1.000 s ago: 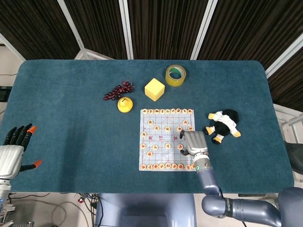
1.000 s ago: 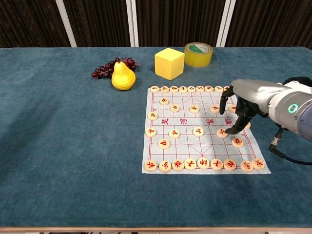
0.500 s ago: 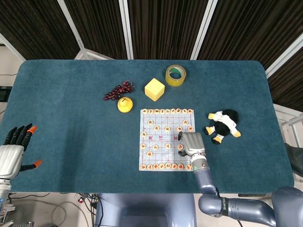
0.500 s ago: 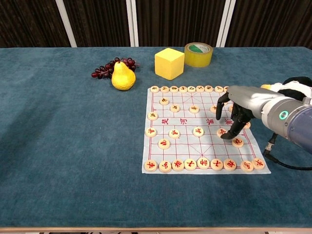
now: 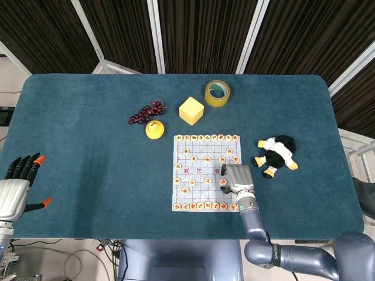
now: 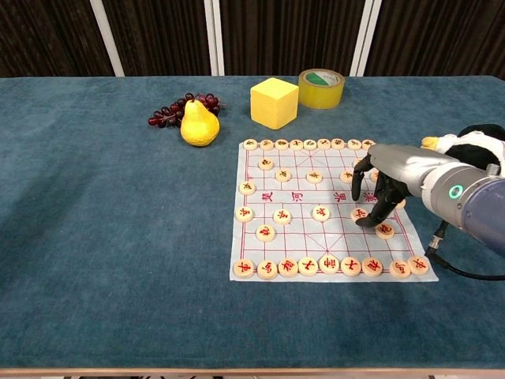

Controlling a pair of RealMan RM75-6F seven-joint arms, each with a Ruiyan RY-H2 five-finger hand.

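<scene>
Over the right flank of the white paper chess sheet with its red grid (image 6: 304,237), the right hand (image 6: 380,183), arched high with the wrist raised, presumably so that only the fingertips (image 6: 366,220) come down among the closely spaced pieces without sweeping any aside. Pointing down at a round pale wooden disc marked with a red character (image 6: 360,214), which lies on the sheet's right side, near the middle rows, with a second disc of the same kind (image 6: 384,230) just beside it. Cannot tell whether the fingertips pinch that disc, merely touch it or hang just above; fingers drawn in narrow and curved rather than spread.

Far off at the near left corner of the blue felt-covered surface (image 5: 88,146), the left hand (image 5: 16,188), fingers apart, holding nothing, well clear of the board, seemingly parked out of the way.

Along the sheet's near and far edges, rows of matching discs lined up as for a game in play, with a few advanced toward the centre.

Behind the sheet, a yellow foam cube (image 6: 274,102) and a roll of yellowish clear tape (image 6: 321,88) lying flat. To the left of these, a yellow pear (image 6: 199,125) upright, touching a bunch of dark red grapes (image 6: 170,111). To the right of the sheet, a black-and-white plush toy with yellow feet (image 5: 276,153), sprawled on its side, close to the right forearm.
</scene>
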